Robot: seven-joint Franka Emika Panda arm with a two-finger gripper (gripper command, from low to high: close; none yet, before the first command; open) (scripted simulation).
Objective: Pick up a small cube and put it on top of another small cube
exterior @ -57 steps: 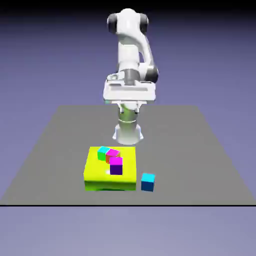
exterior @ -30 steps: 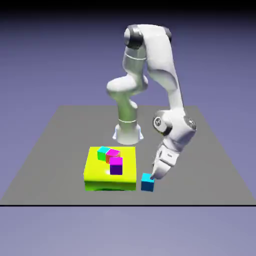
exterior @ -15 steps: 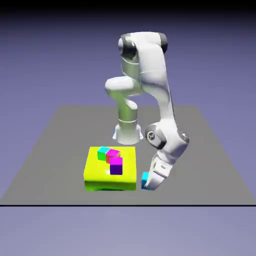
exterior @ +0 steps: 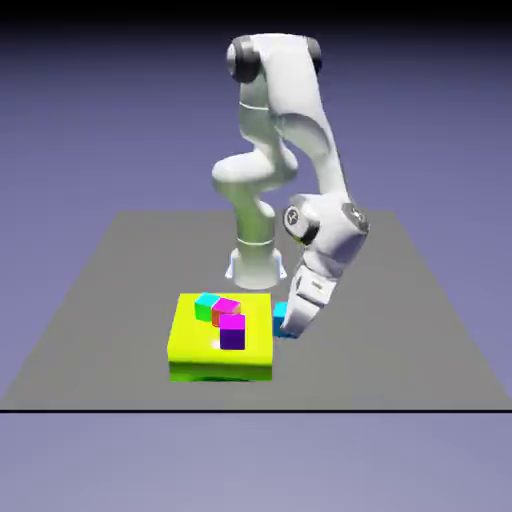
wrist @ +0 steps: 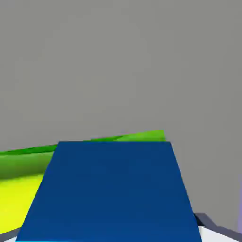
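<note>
The gripper [exterior: 288, 325] was clamped on the blue cube [exterior: 279, 318], which sat between its fingertips, just beside the yellow block [exterior: 222, 340] on the exterior view's right. Three other cubes [exterior: 226, 312] rested on that block: one cyan-topped with green sides, two magenta-topped.

Seemingly a simulated robot lab: a rendered white arm [exterior: 315, 120], plain grey tabletop [exterior: 400, 320], blank blue-violet backdrop [exterior: 430, 120].
</note>
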